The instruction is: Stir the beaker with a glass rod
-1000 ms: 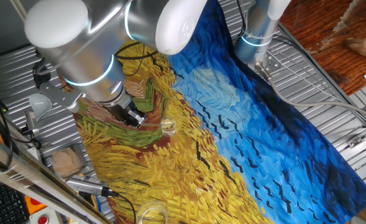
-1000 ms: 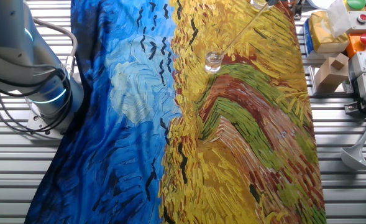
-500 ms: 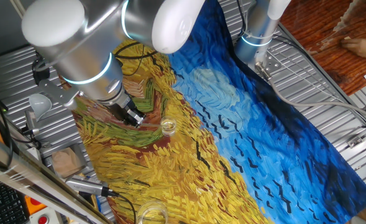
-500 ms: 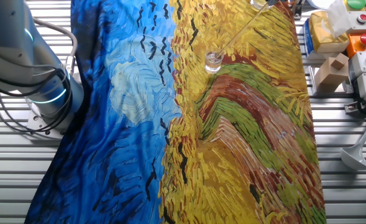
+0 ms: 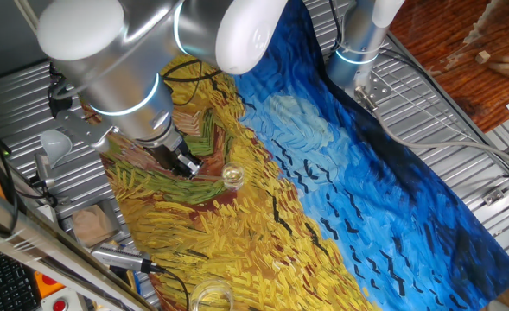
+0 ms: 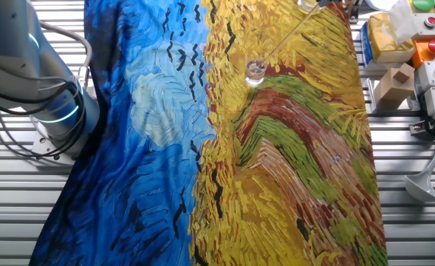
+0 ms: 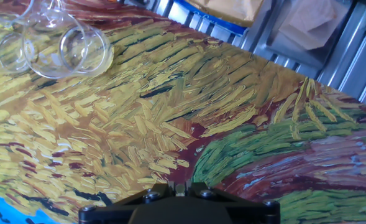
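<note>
The beaker (image 5: 232,178) is a small clear glass standing upright on the yellow part of the painted cloth; it also shows in the other fixed view (image 6: 255,71). My gripper (image 5: 187,167) is just left of it, well above the cloth, shut on the glass rod (image 5: 209,174). The thin rod (image 6: 283,38) slants down from the top edge with its tip in the beaker. In the hand view only the gripper's black front (image 7: 180,185) shows, with a small rod end between the jaws. The beaker is out of that view.
Wider clear glass vessels (image 7: 77,50) stand together near the cloth's edge (image 5: 211,298). A grey ladle (image 5: 55,142) (image 6: 424,185), a cardboard block (image 5: 90,225) and button boxes (image 6: 431,37) lie off the cloth. A second arm's base (image 5: 358,43) stands at the far side.
The arm swayed slightly left and then back. The beaker and the rod tip shifted a little on the cloth.
</note>
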`<state>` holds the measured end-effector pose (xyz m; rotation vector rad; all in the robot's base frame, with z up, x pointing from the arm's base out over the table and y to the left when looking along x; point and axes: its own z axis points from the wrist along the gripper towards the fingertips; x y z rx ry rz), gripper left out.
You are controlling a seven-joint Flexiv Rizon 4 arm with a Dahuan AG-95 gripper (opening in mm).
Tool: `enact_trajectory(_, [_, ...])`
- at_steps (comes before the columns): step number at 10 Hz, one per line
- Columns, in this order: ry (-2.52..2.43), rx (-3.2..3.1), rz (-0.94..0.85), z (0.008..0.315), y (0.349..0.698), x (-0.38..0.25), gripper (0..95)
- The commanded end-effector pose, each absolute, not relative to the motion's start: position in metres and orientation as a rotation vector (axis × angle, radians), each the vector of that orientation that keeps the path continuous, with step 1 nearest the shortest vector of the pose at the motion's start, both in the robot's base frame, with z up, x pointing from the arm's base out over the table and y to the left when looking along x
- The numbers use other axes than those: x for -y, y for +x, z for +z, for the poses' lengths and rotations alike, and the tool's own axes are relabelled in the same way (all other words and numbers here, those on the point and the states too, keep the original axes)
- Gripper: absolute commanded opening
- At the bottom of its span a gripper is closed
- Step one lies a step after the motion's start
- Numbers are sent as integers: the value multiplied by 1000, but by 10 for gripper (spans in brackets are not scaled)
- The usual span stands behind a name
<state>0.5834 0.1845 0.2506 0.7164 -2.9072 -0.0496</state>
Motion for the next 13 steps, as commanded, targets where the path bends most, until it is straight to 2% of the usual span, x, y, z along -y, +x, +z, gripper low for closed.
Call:
enact_trajectory(1, [690, 2906, -61, 250, 583, -184, 0])
enact_trajectory(13, [671, 2914, -81, 244, 583, -187, 0])
